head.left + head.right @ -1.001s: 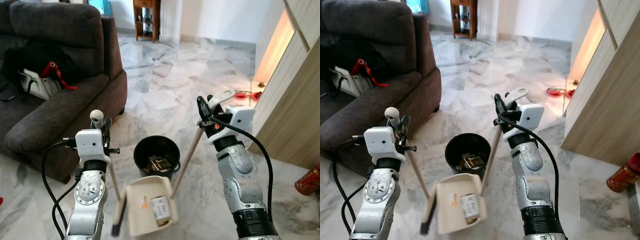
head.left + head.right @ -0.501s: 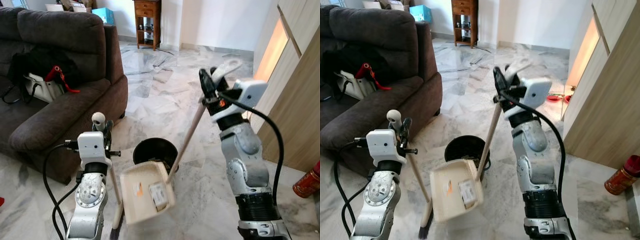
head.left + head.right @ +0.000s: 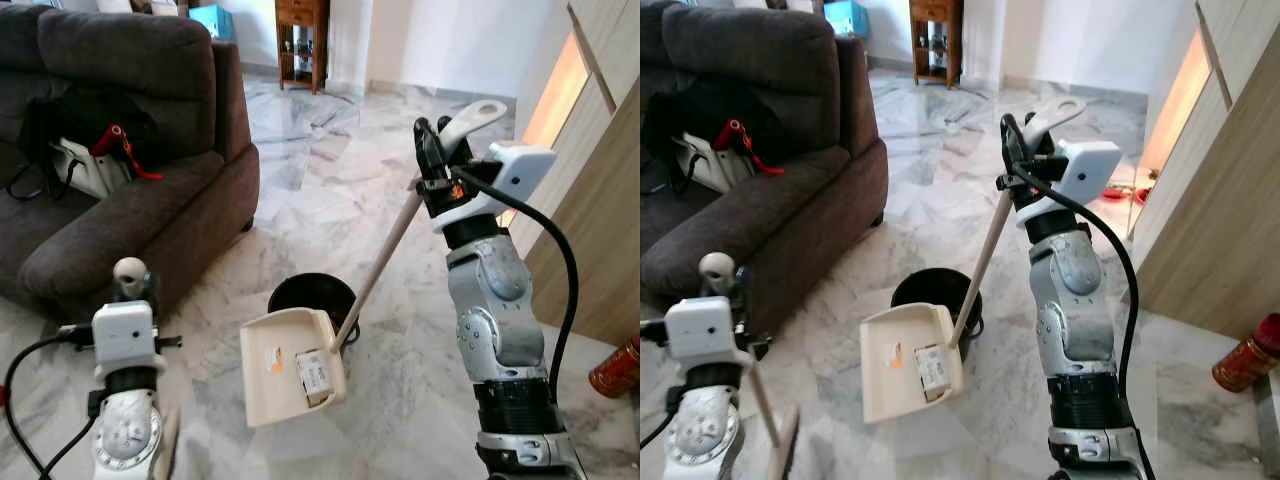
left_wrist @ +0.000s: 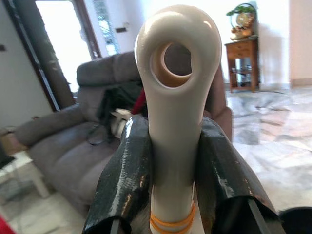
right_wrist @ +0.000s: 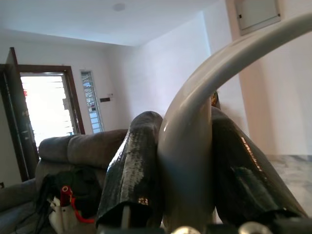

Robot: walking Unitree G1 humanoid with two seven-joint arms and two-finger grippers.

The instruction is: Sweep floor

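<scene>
My right gripper (image 3: 437, 168) is shut on the top of the dustpan's long wooden handle (image 3: 385, 262), seen close between the black fingers (image 5: 131, 170). The cream dustpan (image 3: 285, 368) hangs tilted above the floor, its upper edge against the front rim of the black bin (image 3: 308, 297). A paper packet (image 3: 314, 378) and an orange scrap lie in the pan. At the lower left, my left gripper (image 3: 133, 296) is shut on the broom's cream handle (image 4: 174, 97), held upright; the shaft (image 3: 765, 408) runs down out of view.
A dark grey sofa (image 3: 140, 205) with bags (image 3: 85, 160) on it fills the left side. A wooden cabinet wall (image 3: 600, 210) runs along the right, with a red can (image 3: 612, 368) on the floor by it. Marble floor stretches beyond the bin to a wooden side table (image 3: 298, 30).
My right arm has lifted the dustpan off the floor and brought it up to the bin's rim. My left arm with the broom has moved left and lower in view.
</scene>
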